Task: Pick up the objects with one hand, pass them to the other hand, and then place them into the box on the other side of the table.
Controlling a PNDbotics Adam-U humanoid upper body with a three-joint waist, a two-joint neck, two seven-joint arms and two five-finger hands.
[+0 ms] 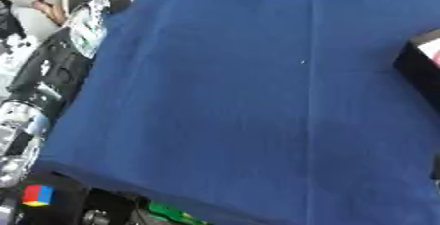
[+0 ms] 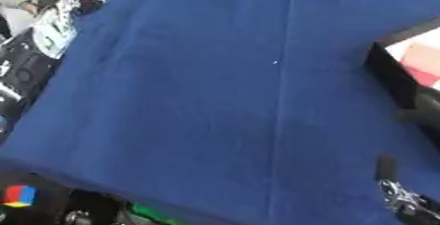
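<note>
A black box with a white and pink inside stands at the table's right edge, partly cut off by the frame. My right hand shows in the lower right corner of the right eye view, one dark finger pointing up above silver parts, holding nothing. My left arm runs along the table's left edge, off the cloth. Its hand is lost in a blur of pale shapes near the top left. A small red, blue and yellow cube lies below the table's front left corner.
A blue cloth covers the table, with a crease running front to back and a tiny white speck on it. Something green and dark gear lie below the front edge. Clutter and part of a person show at the far left.
</note>
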